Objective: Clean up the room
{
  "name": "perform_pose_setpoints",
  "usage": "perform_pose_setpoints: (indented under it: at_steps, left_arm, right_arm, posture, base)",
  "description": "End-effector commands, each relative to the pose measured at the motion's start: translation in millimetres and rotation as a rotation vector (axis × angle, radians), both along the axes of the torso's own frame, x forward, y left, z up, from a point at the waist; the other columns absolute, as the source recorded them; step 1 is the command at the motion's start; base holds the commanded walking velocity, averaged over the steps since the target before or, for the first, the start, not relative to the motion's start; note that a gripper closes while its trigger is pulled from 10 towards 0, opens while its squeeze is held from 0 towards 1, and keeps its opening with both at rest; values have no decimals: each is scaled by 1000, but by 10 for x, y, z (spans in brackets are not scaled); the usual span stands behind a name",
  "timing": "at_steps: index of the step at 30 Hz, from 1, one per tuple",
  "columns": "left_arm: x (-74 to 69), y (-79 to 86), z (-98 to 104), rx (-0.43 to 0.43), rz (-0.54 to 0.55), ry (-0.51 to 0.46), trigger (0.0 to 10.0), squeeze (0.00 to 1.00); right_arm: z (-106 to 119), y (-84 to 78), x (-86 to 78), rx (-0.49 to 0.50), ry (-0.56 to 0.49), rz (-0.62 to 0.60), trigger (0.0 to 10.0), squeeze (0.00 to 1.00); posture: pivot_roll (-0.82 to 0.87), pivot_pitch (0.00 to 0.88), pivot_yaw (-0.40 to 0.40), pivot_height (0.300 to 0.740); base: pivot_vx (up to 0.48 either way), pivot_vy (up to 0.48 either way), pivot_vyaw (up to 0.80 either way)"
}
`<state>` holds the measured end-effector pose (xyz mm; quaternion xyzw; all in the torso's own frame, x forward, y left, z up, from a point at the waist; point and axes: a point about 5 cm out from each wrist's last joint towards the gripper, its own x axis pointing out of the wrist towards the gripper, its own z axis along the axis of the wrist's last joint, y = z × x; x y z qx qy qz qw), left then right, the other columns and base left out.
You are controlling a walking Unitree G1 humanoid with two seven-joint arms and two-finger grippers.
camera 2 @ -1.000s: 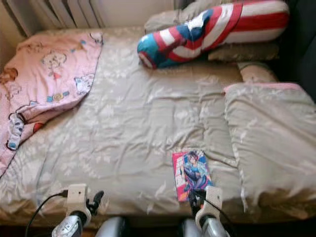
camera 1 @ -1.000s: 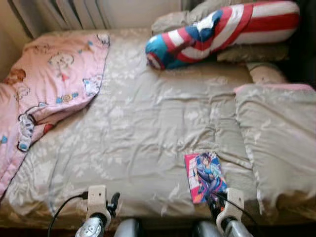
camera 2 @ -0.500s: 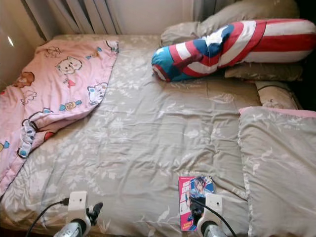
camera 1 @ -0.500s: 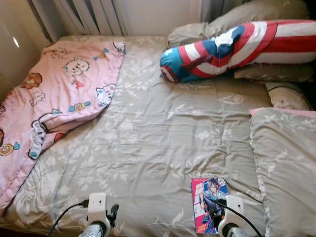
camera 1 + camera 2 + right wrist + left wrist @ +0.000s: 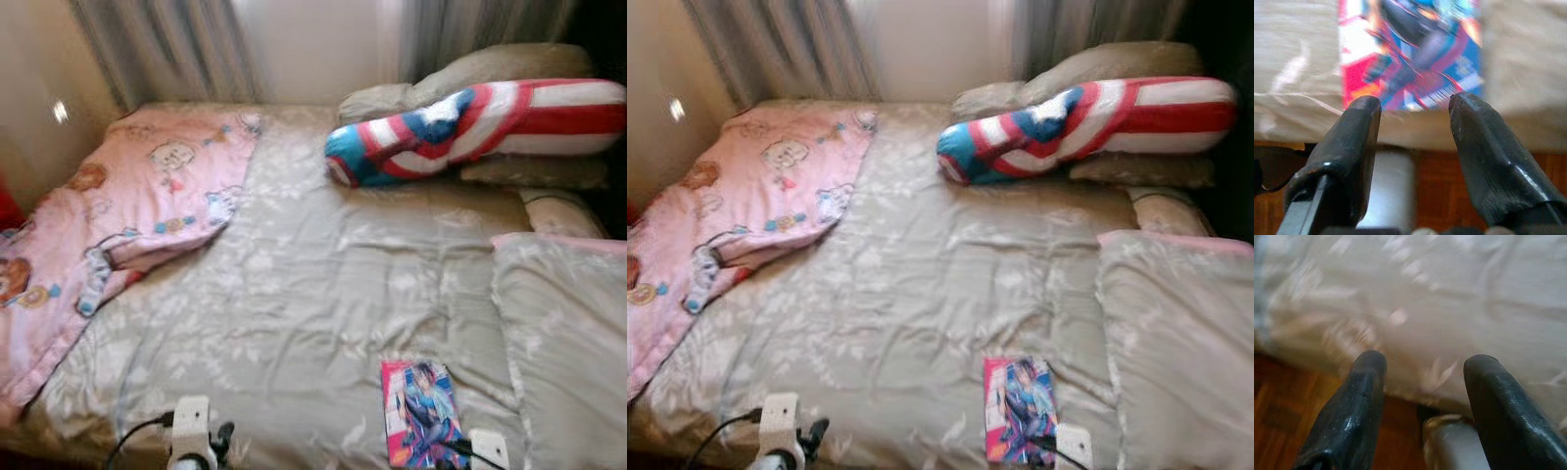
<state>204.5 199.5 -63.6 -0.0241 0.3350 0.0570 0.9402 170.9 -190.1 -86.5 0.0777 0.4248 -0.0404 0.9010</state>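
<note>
A: Where does the thin pink-and-blue illustrated comic book (image 5: 423, 426) lie?

B: Flat on the bed with the grey-beige floral cover (image 5: 313, 294), near its front edge. Its long axis runs from that edge towards the pillows, tilted slightly.

A: And the robot's end effectors?

B: The right end effector (image 5: 1413, 105) hovers at the bed's edge just before the book's near short side, fingers spread apart, gripping nothing. The left end effector (image 5: 1422, 364) sits well to the left by the same edge, also spread and empty.

A: Anything else?

B: A red, white and blue striped bolster cushion (image 5: 470, 122) lies across the head, and a pink cartoon-print blanket (image 5: 118, 215) is on the left.
</note>
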Motion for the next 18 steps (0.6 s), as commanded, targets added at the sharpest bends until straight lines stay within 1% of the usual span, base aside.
perform_pose_setpoints:
  at_steps: [1,8,10,13,15,18]
  left_arm:
    - [-94,49,-54,15,20,44,10000,0]
    - [-78,17,-52,11,18,40,10000,0]
    - [-77,16,-51,11,18,39,10000,0]
    - [-72,17,-49,11,17,38,10000,0]
    - [-71,18,-48,11,17,38,10000,0]
    - [-71,23,-48,12,18,38,10000,0]
  right_arm:
    - [-23,102,-15,8,19,18,10000,0]
    - [-21,157,12,11,24,20,10000,0]
    - [-21,157,12,10,25,20,10000,0]
    - [-21,113,1,4,27,22,10000,0]
    - [-20,88,-4,1,27,23,10000,0]
    - [-22,33,-27,0,28,14,10000,0]
  posture:
    - [-10,129,42,740]
    - [-7,138,44,740]
    - [-7,138,44,740]
    - [-6,144,45,740]
    - [-6,144,45,740]
    - [-6,147,46,740]
  base:
    - [0,0,800]
    - [0,0,800]
    - [0,0,800]
    - [0,0,779]
    - [0,0,528]
    - [0,0,0]
